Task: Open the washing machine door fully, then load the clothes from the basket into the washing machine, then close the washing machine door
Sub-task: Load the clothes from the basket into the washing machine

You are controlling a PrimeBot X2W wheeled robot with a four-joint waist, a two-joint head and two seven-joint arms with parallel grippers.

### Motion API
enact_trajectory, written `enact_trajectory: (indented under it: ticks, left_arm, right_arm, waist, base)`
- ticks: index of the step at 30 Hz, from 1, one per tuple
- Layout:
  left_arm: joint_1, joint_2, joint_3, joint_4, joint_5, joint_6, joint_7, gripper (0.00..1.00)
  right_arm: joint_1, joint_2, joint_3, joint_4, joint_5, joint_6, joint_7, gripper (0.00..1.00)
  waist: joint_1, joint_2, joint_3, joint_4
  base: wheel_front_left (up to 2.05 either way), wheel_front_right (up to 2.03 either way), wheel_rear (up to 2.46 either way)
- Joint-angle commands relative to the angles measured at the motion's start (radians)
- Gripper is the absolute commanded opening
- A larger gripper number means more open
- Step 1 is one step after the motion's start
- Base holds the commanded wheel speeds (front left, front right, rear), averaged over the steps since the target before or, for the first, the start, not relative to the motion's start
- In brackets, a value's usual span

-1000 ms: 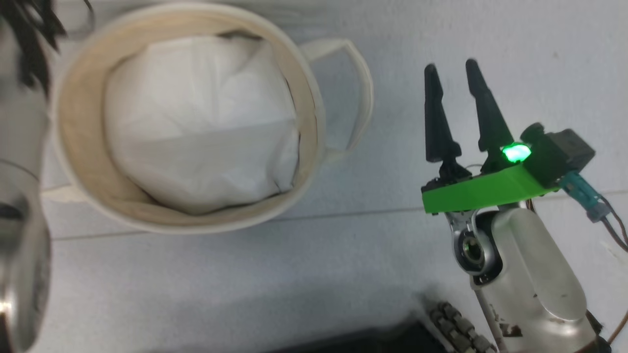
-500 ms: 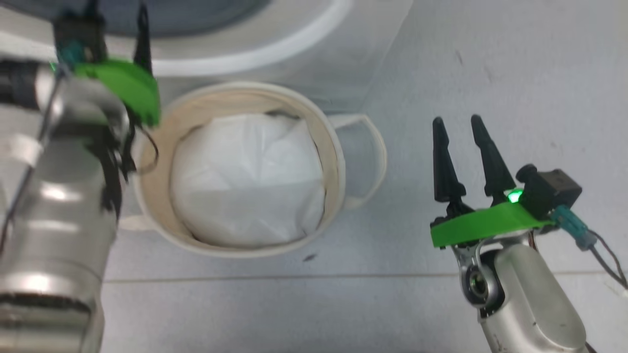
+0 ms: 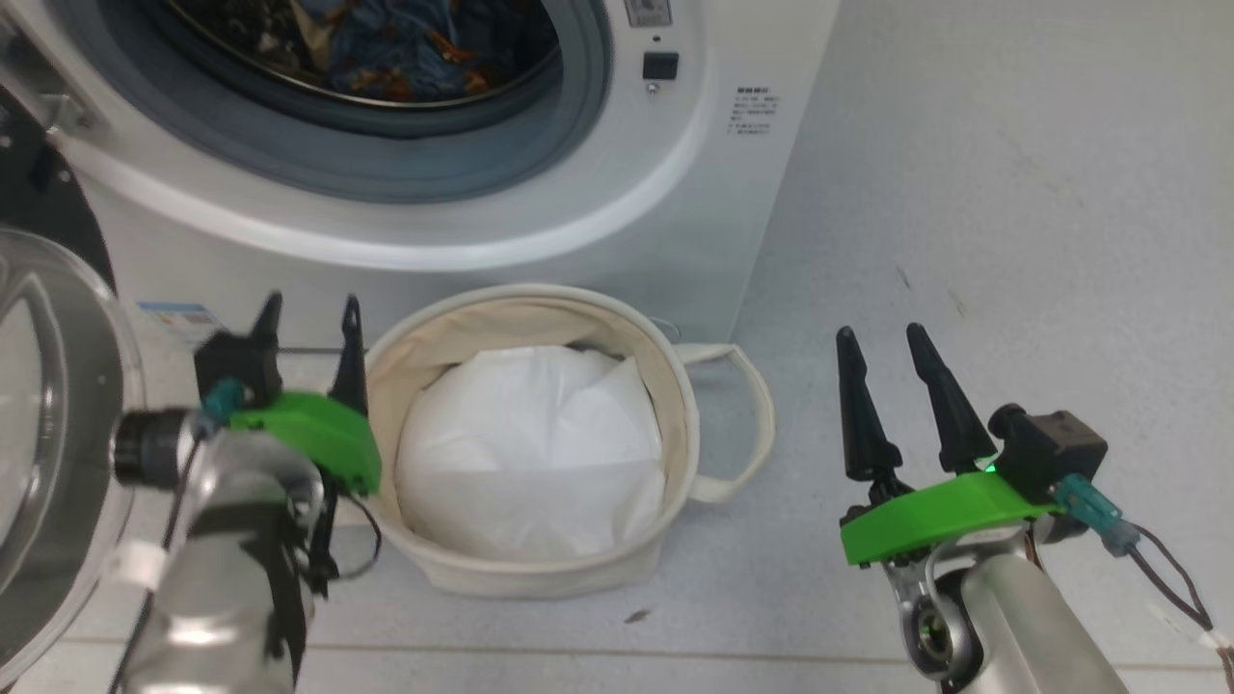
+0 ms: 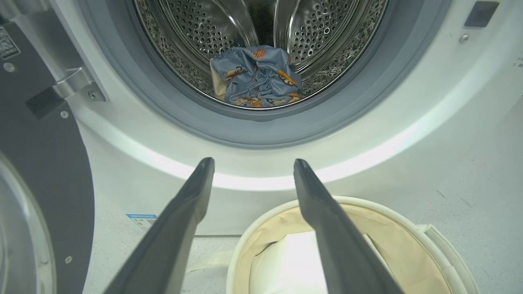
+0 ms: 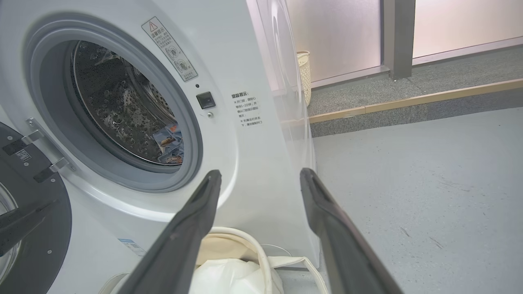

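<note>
- The washing machine door [image 3: 39,434] stands swung wide at the left, so the opening step is done.
- The clothes [image 4: 257,77] lie in the drum of the washing machine [image 3: 694,193].
- The basket [image 3: 680,414], just in front of the machine, shows a white padding sheet [image 3: 530,453]. Loading looks finished, though anything under the sheet is hidden.
- The left gripper [image 3: 310,310] and right gripper [image 3: 880,333] flank the basket, jaws spread wide and empty.
- Closing the door remains.
- Since a second ago the head camera has lifted from the basket to the machine, and the left gripper has come into view.
</note>
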Motion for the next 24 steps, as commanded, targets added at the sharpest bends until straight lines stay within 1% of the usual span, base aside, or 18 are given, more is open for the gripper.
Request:
enact_trajectory:
  ticks: [1,5,7,8,9,11,15,20,24]
  left_arm:
    - [0.008,0.027,0.030,-0.040,-0.003,0.006,-0.012,1.00]
    - [0.139,0.005,0.042,-0.106,-0.019,-0.005,-0.012,1.00]
    - [0.198,-0.002,0.057,-0.160,-0.022,0.004,-0.012,1.00]
    - [0.256,-0.010,0.065,-0.217,-0.020,0.010,-0.012,1.00]
    - [0.283,-0.013,0.067,-0.245,-0.015,0.014,-0.012,1.00]
    - [0.333,-0.019,0.061,-0.285,-0.003,0.010,-0.012,1.00]
    - [0.403,-0.034,0.062,-0.349,0.004,0.007,-0.012,1.00]
    - [0.474,-0.047,0.079,-0.443,0.009,0.004,-0.012,1.00]
    - [0.509,-0.052,0.084,-0.491,0.030,0.001,-0.012,1.00]
  right_arm:
    - [0.003,0.007,0.017,-0.026,-0.003,0.000,-0.012,1.00]
    - [0.039,0.007,0.014,-0.016,0.008,0.000,-0.012,1.00]
    - [0.060,0.007,0.017,-0.010,0.013,0.000,-0.012,1.00]
    - [0.076,0.007,0.018,-0.008,0.018,0.000,-0.012,1.00]
    - [0.082,0.007,0.018,-0.007,0.022,0.000,-0.012,1.00]
    - [0.093,0.007,0.015,-0.006,0.023,0.000,-0.012,1.00]
    - [0.116,0.007,0.012,-0.001,0.026,0.000,-0.012,1.00]
    - [0.122,0.007,0.018,-0.002,0.024,0.000,-0.012,1.00]
    - [0.123,0.007,0.015,-0.004,0.025,0.000,-0.012,1.00]
  waist:
    - [0.0001,-0.0001,-0.034,0.016]
    - [0.0001,-0.0001,-0.095,0.032]
    - [0.0001,-0.0001,-0.121,0.037]
    - [0.0001,-0.0001,-0.136,0.042]
    - [0.0001,-0.0001,-0.142,0.044]
    - [0.0001,-0.0001,-0.149,0.049]
    - [0.0001,-0.0001,-0.163,0.060]
    - [0.0001,-0.0001,-0.171,0.056]
    - [0.0001,-0.0001,-0.171,0.055]
  base:
    - [0.00,0.00,0.00]
    - [0.00,0.00,0.00]
    - [0.00,0.00,0.00]
    - [0.00,0.00,0.00]
    - [0.00,0.00,0.00]
    - [0.00,0.00,0.00]
    - [0.00,0.00,0.00]
    - [0.00,0.00,0.00]
    - [0.00,0.00,0.00]
